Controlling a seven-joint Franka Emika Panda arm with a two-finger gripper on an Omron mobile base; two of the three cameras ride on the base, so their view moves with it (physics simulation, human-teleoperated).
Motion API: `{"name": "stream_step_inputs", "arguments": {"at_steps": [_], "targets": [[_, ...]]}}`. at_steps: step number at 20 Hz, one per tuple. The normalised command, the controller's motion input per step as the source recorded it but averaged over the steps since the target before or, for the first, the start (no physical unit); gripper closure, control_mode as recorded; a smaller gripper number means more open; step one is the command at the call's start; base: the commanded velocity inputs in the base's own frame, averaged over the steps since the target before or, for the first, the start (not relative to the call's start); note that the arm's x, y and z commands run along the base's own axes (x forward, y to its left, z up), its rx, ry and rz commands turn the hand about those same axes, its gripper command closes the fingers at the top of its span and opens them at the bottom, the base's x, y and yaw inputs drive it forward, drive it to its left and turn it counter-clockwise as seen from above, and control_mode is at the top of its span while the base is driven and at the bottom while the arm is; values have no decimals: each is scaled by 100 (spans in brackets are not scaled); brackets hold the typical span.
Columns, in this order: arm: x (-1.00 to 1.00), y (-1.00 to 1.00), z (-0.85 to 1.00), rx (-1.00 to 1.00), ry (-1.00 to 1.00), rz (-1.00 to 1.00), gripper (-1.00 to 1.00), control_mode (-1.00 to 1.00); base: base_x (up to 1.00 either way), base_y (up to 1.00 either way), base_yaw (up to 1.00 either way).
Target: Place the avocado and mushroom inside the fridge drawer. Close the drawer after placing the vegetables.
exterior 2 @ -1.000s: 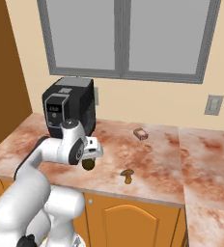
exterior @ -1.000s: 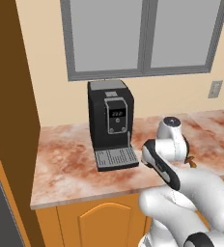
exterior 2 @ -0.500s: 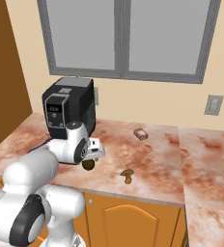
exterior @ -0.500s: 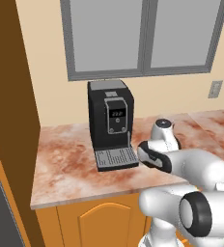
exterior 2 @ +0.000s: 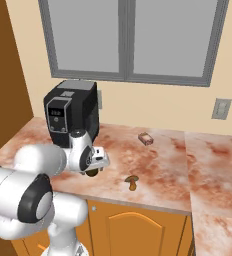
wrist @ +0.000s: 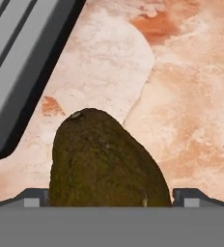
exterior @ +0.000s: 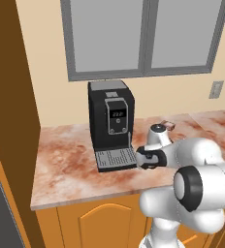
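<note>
A kitchen counter of mottled pink-brown marble (exterior 2: pixel 158 160) runs under a grey-framed window (exterior 2: pixel 130 40). On it lies the dark olive-brown, egg-shaped avocado (wrist: pixel 106 161), squarely between the two dark fingertips (wrist: pixel 34 197) of the white arm's gripper (exterior 2: pixel 94 165), whose jaws are closed on it, pressing it from either side. The gripper hangs low over the fruit. Just beside the avocado is the grey drip tray of the black coffee machine (exterior: pixel 110 121). The small tan-brown mushroom (exterior 2: pixel 132 182) stands on the counter near the front edge, apart from the gripper. A small pale brown-grey block (exterior 2: pixel 145 139) lies further back.
</note>
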Motion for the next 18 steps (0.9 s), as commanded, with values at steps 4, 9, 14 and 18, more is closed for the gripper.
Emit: {"name": "stream_step_inputs", "arguments": {"at_steps": [4,9,14,18], "targets": [[0,-1,-37,-5,1,4,100,-100,0,0,0],[-12,-3,-1,0,-2,3,100,-100,0,0,0],[-4,7,91,0,0,0,100,-100,0,0,0],[-27,-4,100,0,-2,0,100,-100,0,0,0]]}}
